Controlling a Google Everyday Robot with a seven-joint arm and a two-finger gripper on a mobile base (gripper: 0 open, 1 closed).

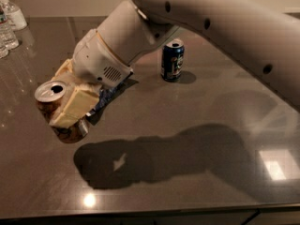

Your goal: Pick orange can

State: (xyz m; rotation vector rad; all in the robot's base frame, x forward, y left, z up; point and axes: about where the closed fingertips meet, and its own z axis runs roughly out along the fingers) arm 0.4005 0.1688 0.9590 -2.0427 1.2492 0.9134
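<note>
The orange can (pixel 52 101), coppery with a silver top and open pull-tab hole, is held at the left, lifted above the dark table (pixel 197 139) and tilted a little. My gripper (pixel 65 102) is shut on it, one tan finger (pixel 75 107) lying across its front side, the other behind it. The white arm reaches in from the upper right. The can's shadow lies on the table below and to the right.
A dark blue can (pixel 172 60) stands upright behind the arm, mid table. Clear water bottles (pixel 9 25) stand at the far left corner. A dark blue packet (pixel 108 95) lies partly hidden under the wrist. The table's front edge runs along the bottom.
</note>
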